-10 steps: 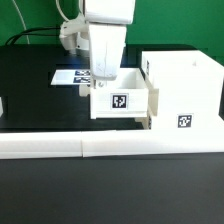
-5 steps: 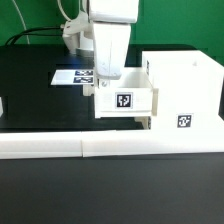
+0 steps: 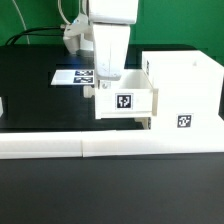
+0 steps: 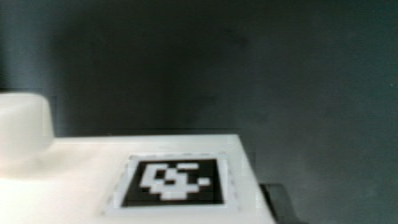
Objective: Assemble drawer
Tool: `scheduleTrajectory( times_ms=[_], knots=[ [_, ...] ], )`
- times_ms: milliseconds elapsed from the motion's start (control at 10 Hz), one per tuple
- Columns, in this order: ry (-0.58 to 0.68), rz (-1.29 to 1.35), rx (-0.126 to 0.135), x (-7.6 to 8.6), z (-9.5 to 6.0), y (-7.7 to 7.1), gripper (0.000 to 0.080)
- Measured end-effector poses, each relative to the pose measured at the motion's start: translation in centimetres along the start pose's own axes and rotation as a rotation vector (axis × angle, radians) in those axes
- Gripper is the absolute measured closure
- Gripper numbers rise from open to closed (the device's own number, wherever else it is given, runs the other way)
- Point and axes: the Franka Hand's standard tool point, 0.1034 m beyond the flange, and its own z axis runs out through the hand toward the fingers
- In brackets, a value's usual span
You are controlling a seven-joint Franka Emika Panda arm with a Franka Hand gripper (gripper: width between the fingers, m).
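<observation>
Tray (image 3: 125,101) first: I see the small white drawer tray with a square tag on its front face, sitting partway into the large cubic case (image 3: 184,92) on the exterior view's right, its front end sticking out toward that view's left. The case carries its own tag low on its front. My gripper (image 3: 103,82) hangs straight down over the protruding end of the tray, and it seems to be touching the tray's rim, with the fingertips pinched nearly shut on the rim. Behind the arm lies the marker board (image 3: 68,76) flat on the black table (image 3: 30,95). Long white border bars (image 3: 60,147) run across the front. On the wrist view I get a blurred white surface with a tag (image 4: 176,183) and a rounded white knob (image 4: 20,126) beside it.
</observation>
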Motion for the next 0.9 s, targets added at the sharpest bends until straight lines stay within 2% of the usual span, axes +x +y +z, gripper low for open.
scheduleTrajectory(
  times_ms=[600,900],
  knots=[
    [0.003,0.003,-0.003,0.5,0.0,0.0,0.0755],
    [0.008,-0.014,-0.008,1.5,0.0,-0.1,0.0755]
  ],
)
